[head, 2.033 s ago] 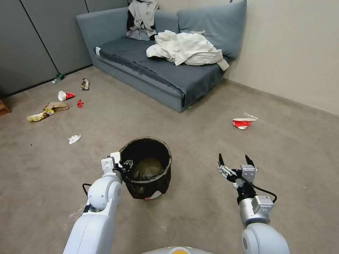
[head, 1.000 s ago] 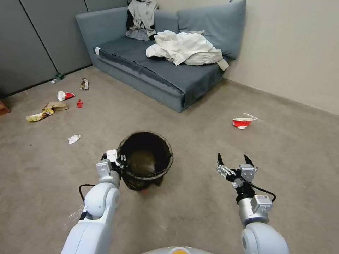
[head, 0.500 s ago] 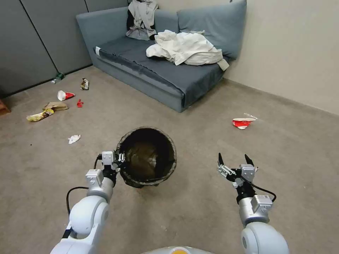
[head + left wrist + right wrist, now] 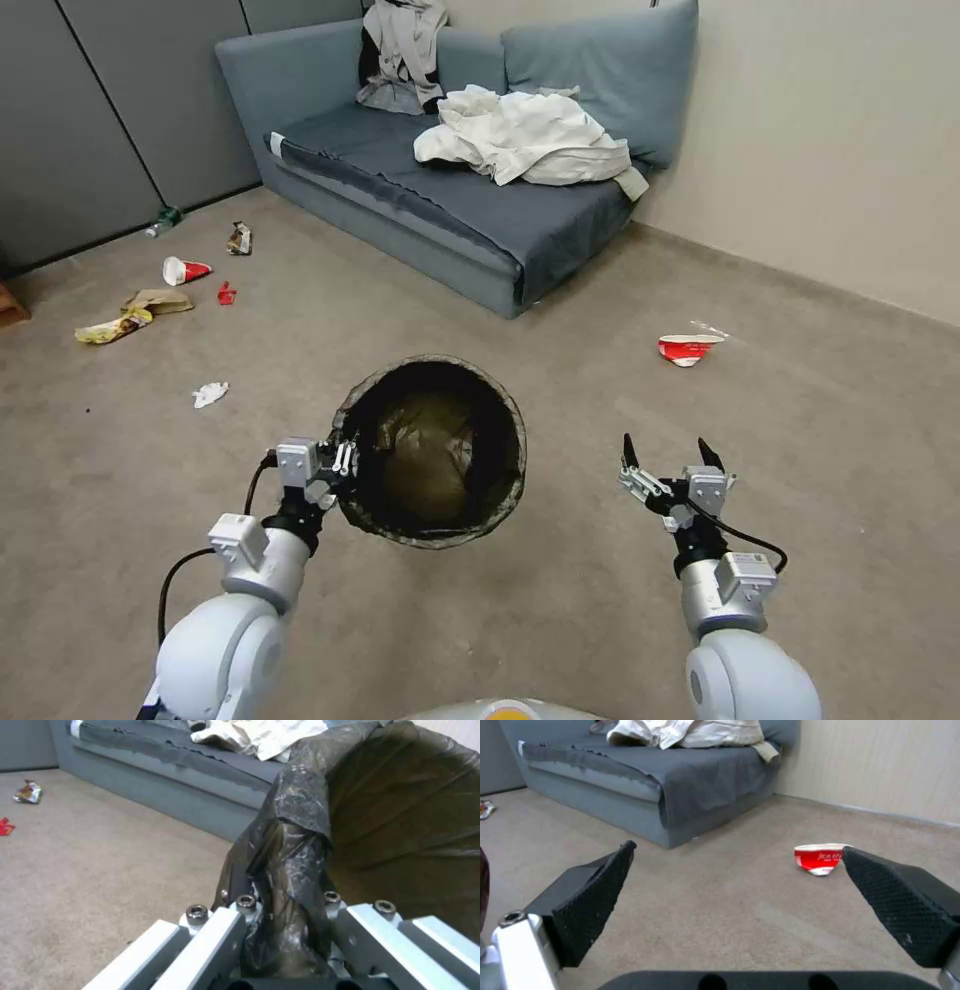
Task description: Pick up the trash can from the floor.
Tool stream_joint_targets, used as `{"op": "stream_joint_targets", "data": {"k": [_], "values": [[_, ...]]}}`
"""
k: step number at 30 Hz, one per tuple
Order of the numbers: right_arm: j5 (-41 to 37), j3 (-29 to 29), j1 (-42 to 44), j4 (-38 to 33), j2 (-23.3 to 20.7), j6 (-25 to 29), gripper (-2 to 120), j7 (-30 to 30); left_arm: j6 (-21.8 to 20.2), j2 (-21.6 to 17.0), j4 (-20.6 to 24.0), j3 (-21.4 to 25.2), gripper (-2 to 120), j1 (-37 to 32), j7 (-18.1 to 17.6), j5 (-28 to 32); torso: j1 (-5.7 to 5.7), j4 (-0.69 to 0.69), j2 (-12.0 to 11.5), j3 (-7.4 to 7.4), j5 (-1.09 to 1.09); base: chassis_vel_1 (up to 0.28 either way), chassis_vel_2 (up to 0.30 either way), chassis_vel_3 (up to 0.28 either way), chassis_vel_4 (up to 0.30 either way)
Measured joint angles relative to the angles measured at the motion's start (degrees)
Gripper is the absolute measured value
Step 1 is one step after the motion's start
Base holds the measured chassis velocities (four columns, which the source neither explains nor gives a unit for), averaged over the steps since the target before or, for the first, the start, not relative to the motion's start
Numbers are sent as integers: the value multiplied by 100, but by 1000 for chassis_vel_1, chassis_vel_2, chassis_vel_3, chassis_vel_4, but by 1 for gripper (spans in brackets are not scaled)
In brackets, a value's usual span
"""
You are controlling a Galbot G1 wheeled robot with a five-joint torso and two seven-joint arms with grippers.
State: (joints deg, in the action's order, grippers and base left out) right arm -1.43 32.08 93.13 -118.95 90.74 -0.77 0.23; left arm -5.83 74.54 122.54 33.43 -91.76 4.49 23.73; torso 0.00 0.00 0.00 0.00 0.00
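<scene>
The trash can (image 4: 432, 452), round and lined with a crinkled black-brown bag, hangs above the floor (image 4: 560, 620) in the head view, its mouth tilted toward me. My left gripper (image 4: 343, 462) is shut on its near-left rim. In the left wrist view the bag-covered rim of the trash can (image 4: 295, 843) is pinched in my left gripper (image 4: 287, 930). My right gripper (image 4: 668, 455) hovers open to the can's right, over bare carpet, its black pads (image 4: 592, 903) spread wide with nothing between them.
A grey sofa (image 4: 470, 200) with heaped clothes stands ahead against the wall. A crushed red-and-white cup (image 4: 686, 348) lies front right, the same cup (image 4: 820, 858) ahead of my right gripper. More litter, including a cup (image 4: 185, 270) and wrappers (image 4: 130, 315), lies far left.
My left arm has lifted the trash can off the floor and tipped its opening toward me; it now looms larger and higher. The right arm has barely moved.
</scene>
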Motion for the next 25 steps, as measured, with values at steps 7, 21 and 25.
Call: {"op": "stream_joint_targets", "data": {"k": [7, 21, 25], "values": [[-1, 1, 17, -16, 1, 2, 100, 3, -18, 37, 13, -22, 3, 6, 18, 14, 0, 0, 0, 0, 0, 0, 0, 0, 0], [-4, 14, 36, -72, 1, 14, 100, 11, -47, 75, -58, -44, 3, 16, 2, 17, 0, 0, 0, 0, 0, 0, 0, 0, 0], [-4, 14, 41, -83, 1, 14, 100, 11, -53, 78, -59, -49, 3, 21, 2, 26, 0, 0, 0, 0, 0, 0, 0, 0, 0]]}}
